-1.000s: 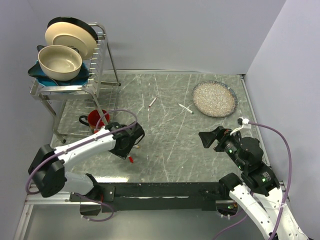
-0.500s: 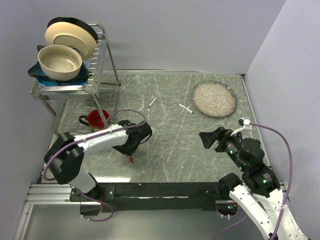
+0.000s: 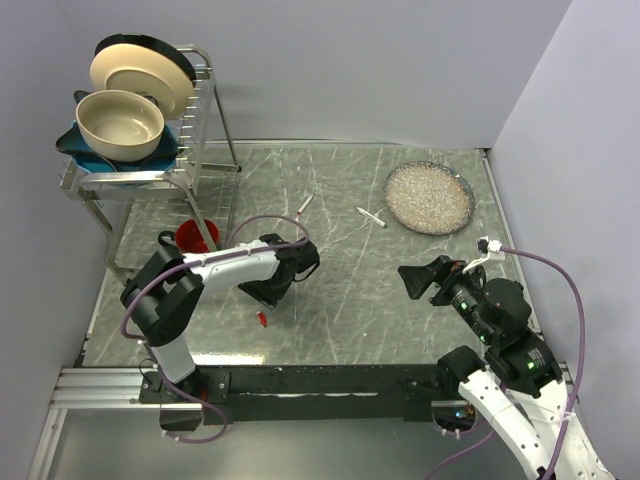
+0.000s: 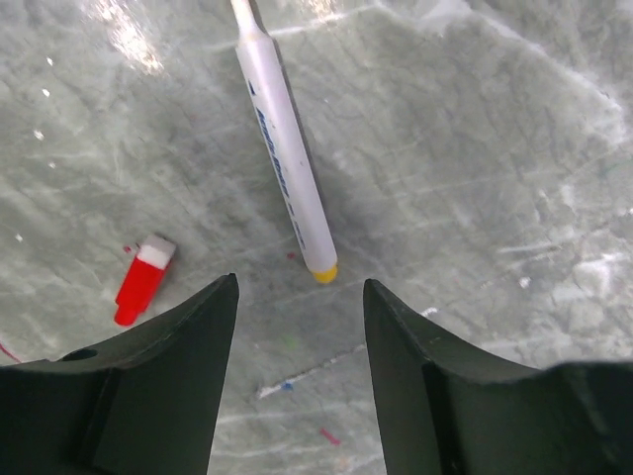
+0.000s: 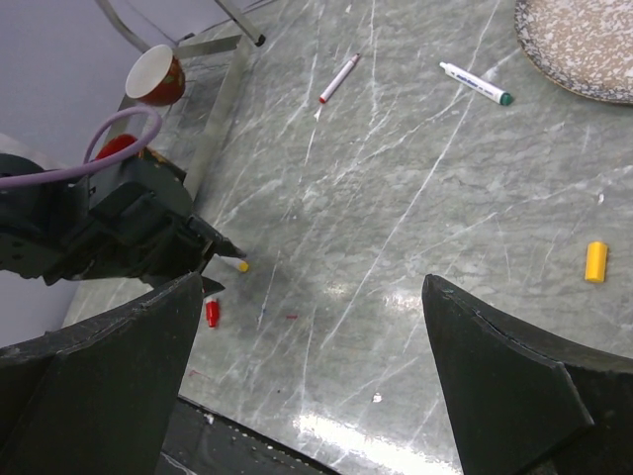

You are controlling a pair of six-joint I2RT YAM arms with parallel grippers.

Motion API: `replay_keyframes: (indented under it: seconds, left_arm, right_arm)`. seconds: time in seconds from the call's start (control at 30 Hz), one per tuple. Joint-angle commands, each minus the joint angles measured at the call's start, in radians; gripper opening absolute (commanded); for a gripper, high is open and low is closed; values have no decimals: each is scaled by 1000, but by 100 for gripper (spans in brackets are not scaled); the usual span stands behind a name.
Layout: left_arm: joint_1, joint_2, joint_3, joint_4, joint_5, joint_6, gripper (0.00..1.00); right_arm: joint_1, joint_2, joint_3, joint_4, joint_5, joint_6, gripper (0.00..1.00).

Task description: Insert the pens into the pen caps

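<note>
The yellow-tipped pen [image 4: 285, 148] lies flat on the bench [image 4: 495, 148], coloured end toward the left tool [image 4: 299, 297]. That tool is spread wide w/ nothing in it, one finger on each side of the tip. Neither finger touches the barrel, as far as we can tell. The red cap [image 4: 142, 281] lies near the pen on the same patch of bench, apart from it. The yellow cap [image 5: 594, 261] sits well apart, over on the right side. The right tool [image 5: 313, 279] hangs above the bench there, also wide open and empty.

Farther back are two more pens: a green-ended pen [image 5: 475, 83] near the speckled plate [image 5: 584, 49], and a red-ended pen [image 5: 339, 78] to its left. We can't find a green cap in any view.

Handling, as we judge it: the barrel looks light, stiff and smooth, so prob. slippery and apt to roll if nudged off-centre. We'd pinch across it approx. mid-length, square to the axis, leaving the tip end free for capping. The caps are tiny and light and would likely skate or tip under a push. One tool should steady the cap while the other drives the pen in.
</note>
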Motion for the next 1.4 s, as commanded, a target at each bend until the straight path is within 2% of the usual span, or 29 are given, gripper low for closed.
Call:
replay_keyframes:
  seconds: [0.0,0.17,0.27,0.43,0.57,0.6,0.63,0.7,0.73,0.8,0.83,0.9,1.0,1.03,1.2,1.23,1.37]
  left_arm:
    - [-5,16,24,-31,-66,-357,58]
    - [-3,35,18,-57,-80,-402,56]
    - [4,50,19,-20,-97,-365,55]
    - [15,145,113,-103,-103,-337,55]
    - [17,159,96,-74,-85,-330,51]
    - [18,154,67,-57,-79,-328,48]
    - [18,148,52,-39,-74,-325,40]
    - [18,130,8,4,-59,-319,33]
    - [18,125,-5,17,-54,-307,24]
    - [18,116,-25,41,-34,-287,18]
    - [18,116,-25,49,-28,-250,12]
    - [18,117,-13,57,-16,-200,9]
    - [17,128,33,86,1,-19,1]
    - [12,134,50,81,15,77,1]
    - [-43,148,130,116,21,375,1]
    - [-60,141,131,163,19,490,1]
    - [-184,34,92,323,-7,736,1]
  right_arm:
    - [-4,-12,0,22,-7,-11,100]
    - [-4,-10,0,20,-7,-11,100]
    - [-5,-12,-2,22,-7,-11,100]
    - [-5,-10,3,17,-9,-14,100]
    - [-5,-14,2,19,-10,-13,100]
    - [-5,-14,2,19,-10,-13,100]
    - [-4,-14,2,19,-9,-14,100]
    - [-4,-12,2,19,-10,-16,100]
    - [-5,-12,2,20,-10,-18,100]
    - [-4,-9,3,19,-10,-16,100]
    - [-4,-9,2,20,-10,-16,100]
    - [-4,-6,0,23,-10,-16,100]
    - [-4,5,3,20,-10,-18,100]
    - [-5,9,8,17,-10,-16,100]
    - [-4,37,12,19,-55,-1,100]
    - [-5,42,8,22,-59,4,100]
    - [-4,60,-11,31,-75,57,100]
